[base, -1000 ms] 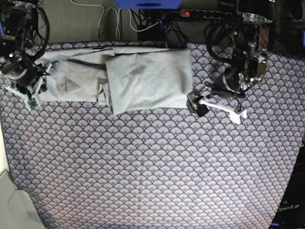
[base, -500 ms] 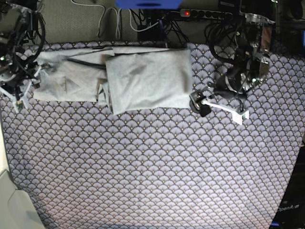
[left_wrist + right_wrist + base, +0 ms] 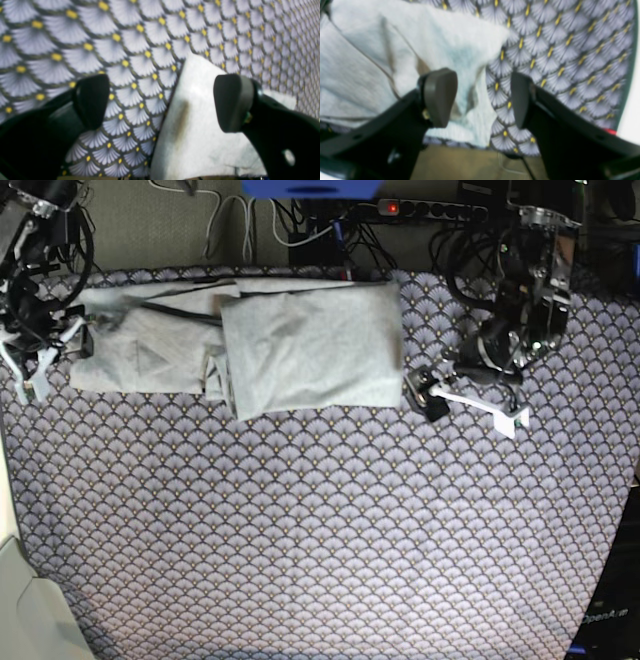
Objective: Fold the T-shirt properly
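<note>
The light grey T-shirt lies partly folded at the back of the table, plain side up, with a doubled panel on the right and a flatter part on the left. My right gripper stands open just off the shirt's left edge; in its wrist view the gripper has nothing between its fingers, and the T-shirt lies under the left one. My left gripper is open beside the shirt's lower right corner. In its wrist view that gripper straddles the corner of the T-shirt without touching it.
The purple-grey scallop tablecloth covers the table. A power strip and cables run along the far edge behind the shirt. A pale surface sits at the near left corner.
My right gripper has opened, let go of the shirt's left edge and drawn back to the left. The left arm has drifted slightly right, still open.
</note>
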Controlling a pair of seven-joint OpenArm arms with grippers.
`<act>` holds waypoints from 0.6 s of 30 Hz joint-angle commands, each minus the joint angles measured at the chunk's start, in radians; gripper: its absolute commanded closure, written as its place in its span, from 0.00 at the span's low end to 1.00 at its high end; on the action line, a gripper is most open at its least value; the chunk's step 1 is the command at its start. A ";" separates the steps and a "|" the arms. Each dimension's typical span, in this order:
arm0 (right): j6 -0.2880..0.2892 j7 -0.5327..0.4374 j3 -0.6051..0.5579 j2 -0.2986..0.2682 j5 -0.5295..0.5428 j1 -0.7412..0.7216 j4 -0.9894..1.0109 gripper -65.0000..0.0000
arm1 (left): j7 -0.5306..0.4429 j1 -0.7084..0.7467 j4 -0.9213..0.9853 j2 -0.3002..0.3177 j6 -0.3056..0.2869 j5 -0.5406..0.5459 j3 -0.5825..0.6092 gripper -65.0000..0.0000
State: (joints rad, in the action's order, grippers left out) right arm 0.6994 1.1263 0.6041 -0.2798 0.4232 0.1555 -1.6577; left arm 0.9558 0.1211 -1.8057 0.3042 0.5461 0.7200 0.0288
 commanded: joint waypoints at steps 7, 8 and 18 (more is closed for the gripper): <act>-0.001 -0.030 0.009 -0.020 0.012 -0.032 0.093 0.40 | -0.005 -0.005 -0.019 0.017 -0.002 0.013 -0.003 0.00; -0.001 -0.039 0.009 -0.020 0.012 -0.037 0.107 0.40 | -0.005 -0.005 -0.019 0.017 -0.002 0.013 -0.003 0.00; -0.001 -0.065 0.007 -0.023 0.012 -0.043 0.175 0.40 | -0.005 -0.004 -0.013 0.017 -0.002 0.011 -0.003 0.00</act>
State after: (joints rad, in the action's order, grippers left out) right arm 0.6991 1.0725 0.6060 -0.2825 0.4244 0.1223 -1.4658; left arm 0.9600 0.1272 -1.8046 0.3153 0.5461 0.7231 0.0296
